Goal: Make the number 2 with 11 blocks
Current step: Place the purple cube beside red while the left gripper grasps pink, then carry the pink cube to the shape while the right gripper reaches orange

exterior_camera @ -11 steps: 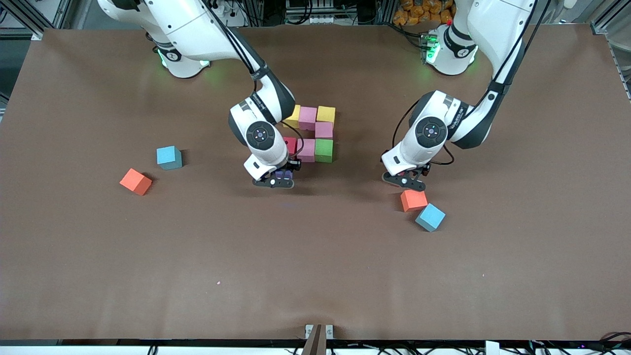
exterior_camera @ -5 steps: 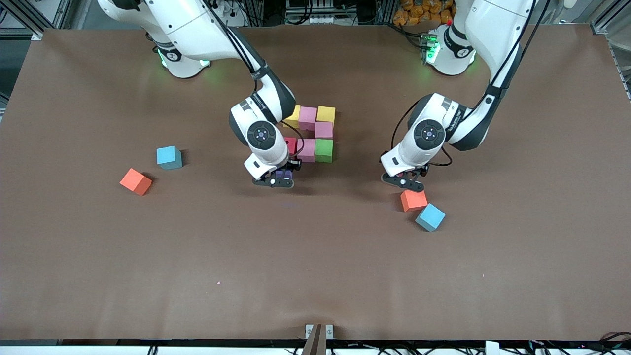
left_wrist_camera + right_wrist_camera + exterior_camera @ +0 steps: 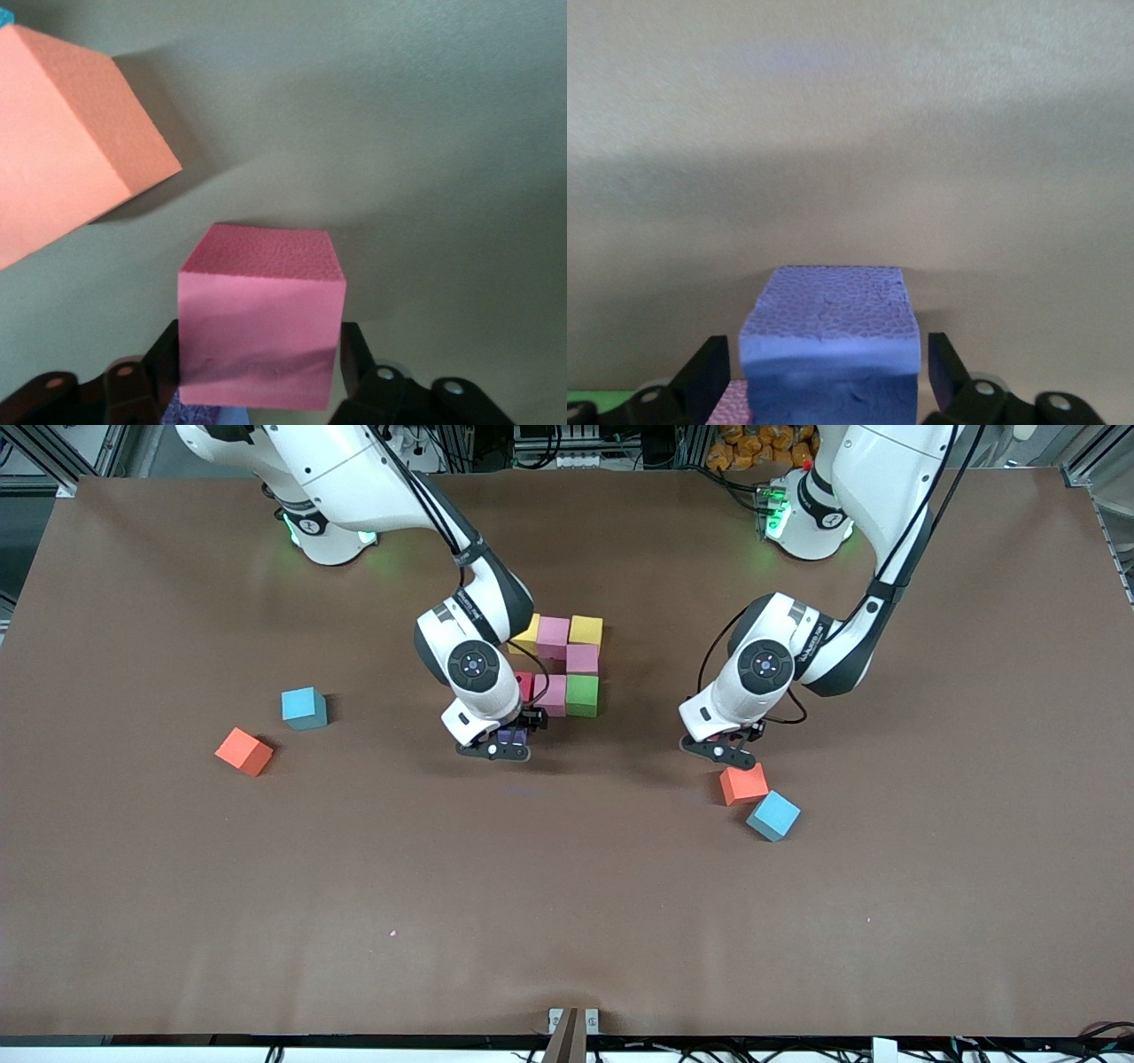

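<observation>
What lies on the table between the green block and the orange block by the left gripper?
A pink cube: it stands between the left gripper's fingers, near the orange block.

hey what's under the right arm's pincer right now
A purple block sits between the fingers of the right pincer, beside the pink block of the figure. The front view mostly hides it under the wrist; whether it rests on the table cannot be seen.

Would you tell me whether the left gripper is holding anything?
No: the left gripper is still open around a pink cube, a finger on each side.
</observation>
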